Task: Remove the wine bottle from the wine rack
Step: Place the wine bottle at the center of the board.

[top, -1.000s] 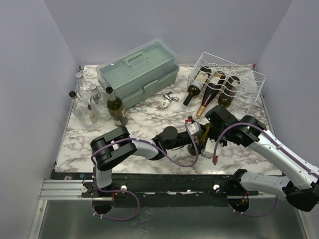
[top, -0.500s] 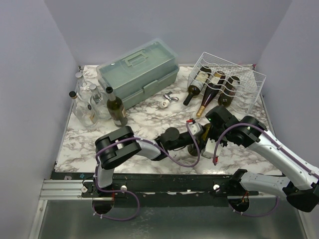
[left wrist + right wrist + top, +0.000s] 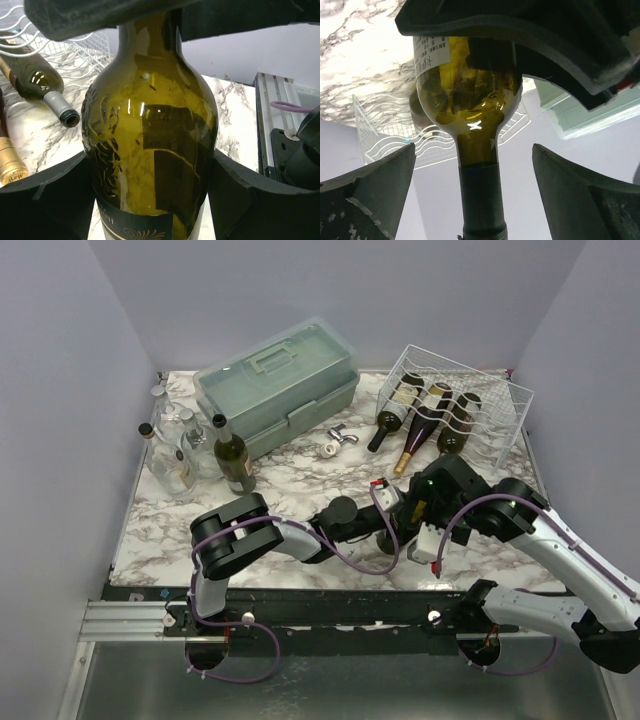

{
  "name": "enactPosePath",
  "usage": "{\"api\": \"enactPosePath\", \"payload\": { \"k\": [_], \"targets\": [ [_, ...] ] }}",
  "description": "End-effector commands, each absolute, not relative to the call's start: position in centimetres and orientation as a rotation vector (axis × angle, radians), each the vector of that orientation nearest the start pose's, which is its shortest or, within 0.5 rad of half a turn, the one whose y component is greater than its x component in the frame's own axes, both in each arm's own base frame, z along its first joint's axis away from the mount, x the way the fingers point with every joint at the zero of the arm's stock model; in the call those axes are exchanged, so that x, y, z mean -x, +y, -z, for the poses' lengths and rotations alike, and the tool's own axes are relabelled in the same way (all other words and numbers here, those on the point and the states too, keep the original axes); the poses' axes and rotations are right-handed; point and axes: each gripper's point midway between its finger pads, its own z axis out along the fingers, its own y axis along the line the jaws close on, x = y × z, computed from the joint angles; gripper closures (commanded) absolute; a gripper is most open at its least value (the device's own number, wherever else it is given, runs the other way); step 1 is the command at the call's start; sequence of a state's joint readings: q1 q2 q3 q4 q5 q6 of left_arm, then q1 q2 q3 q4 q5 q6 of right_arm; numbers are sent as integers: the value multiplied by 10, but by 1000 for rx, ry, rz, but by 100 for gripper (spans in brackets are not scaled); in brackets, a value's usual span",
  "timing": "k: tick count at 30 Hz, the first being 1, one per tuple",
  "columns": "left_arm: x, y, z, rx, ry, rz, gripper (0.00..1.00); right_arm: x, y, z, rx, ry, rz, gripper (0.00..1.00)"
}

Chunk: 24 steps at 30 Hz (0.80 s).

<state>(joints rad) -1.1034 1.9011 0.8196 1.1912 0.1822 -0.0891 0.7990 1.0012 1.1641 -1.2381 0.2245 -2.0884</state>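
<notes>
Your left tool (image 3: 150,197) is clamped on the body of the dark green glass wine bottle (image 3: 150,135), pads against both sides. Your right tool (image 3: 477,192) stands wide, fingers either side of the neck, not touching. The wine bottle is upright over the white marbled surface (image 3: 290,480), near its front edge, apart from the white wire wine rack (image 3: 480,405) behind.

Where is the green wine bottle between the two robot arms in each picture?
Top external: the wine bottle is low and right of centre, mostly hidden between the arms.
Left wrist: the wine bottle fills the middle, neck up.
Right wrist: the wine bottle is in the centre, neck pointing down.
Shared landmark: the white wine rack shows in all three.
</notes>
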Motion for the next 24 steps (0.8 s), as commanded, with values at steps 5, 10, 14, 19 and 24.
{"api": "enactPosePath", "payload": {
  "k": [5, 10, 14, 19, 24],
  "targets": [
    [-200, -471, -162, -879, 1264, 1068, 100, -196, 154, -272, 2535, 331, 510, 0],
    [-199, -465, -159, -872, 1270, 1061, 100, -183, 156, -282, 2426, 387, 443, 1],
    [-199, -459, -160, -857, 1270, 1050, 100, -177, 156, -291, 2335, 539, 355, 0],
    [-199, -451, -158, -861, 1269, 1020, 100, -170, 168, -319, 2138, 777, 167, 1],
    [-197, -442, -154, -868, 1281, 1001, 100, -171, 185, -346, 1864, 1054, -43, 0]
  ]
}}
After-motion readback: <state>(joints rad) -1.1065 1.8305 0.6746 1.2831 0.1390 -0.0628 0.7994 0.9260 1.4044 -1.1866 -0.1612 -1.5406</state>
